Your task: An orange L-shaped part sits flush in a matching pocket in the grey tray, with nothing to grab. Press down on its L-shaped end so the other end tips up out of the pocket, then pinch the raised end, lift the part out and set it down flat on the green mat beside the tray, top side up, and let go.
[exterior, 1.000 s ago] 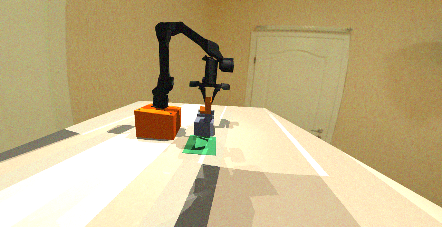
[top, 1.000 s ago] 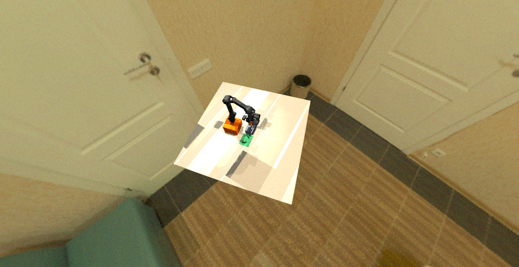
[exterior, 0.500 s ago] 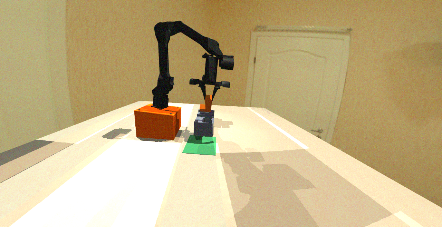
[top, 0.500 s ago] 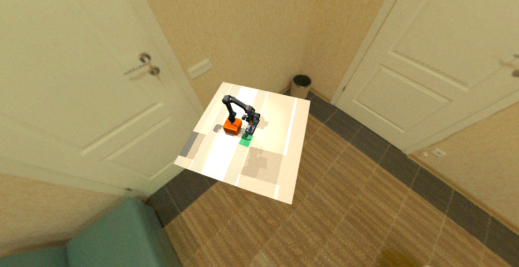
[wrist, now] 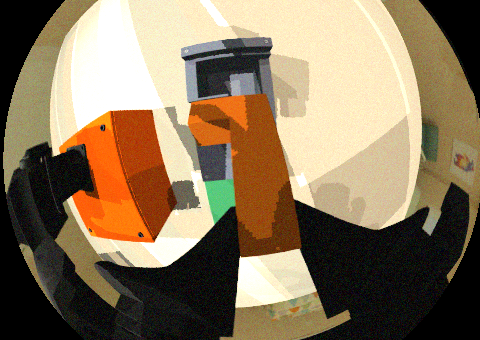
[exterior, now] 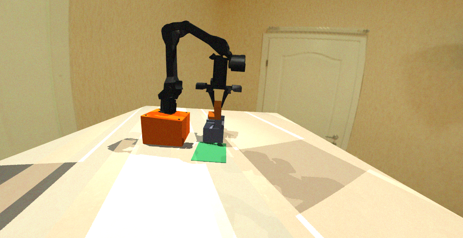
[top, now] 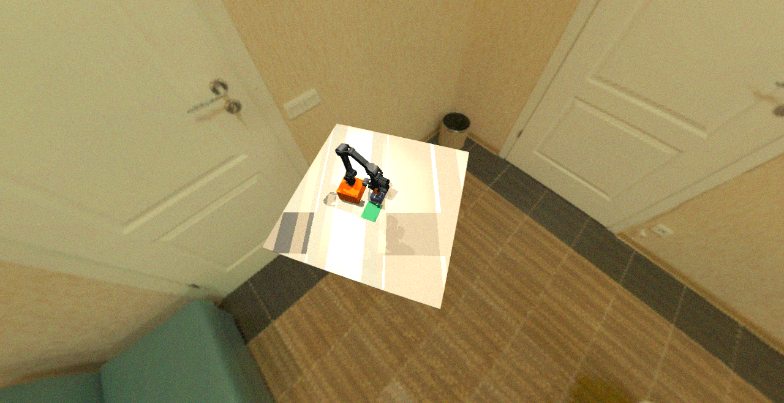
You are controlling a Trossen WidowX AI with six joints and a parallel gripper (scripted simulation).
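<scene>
The gripper (exterior: 218, 102) pinches the upper end of the orange part (exterior: 217, 109), which hangs upright above the grey tray (exterior: 213, 131) with its L-shaped foot lowest, just over the tray's top. In the wrist view the part (wrist: 256, 170) runs up from between the dark fingers toward 12 o'clock, where the tray's open pocket (wrist: 223, 76) shows. The green mat (exterior: 209, 152) lies flat on the worktop (exterior: 323, 185) against the tray's near side. The arm's orange base box (exterior: 164, 128) stands at 9 o'clock from the tray.
</scene>
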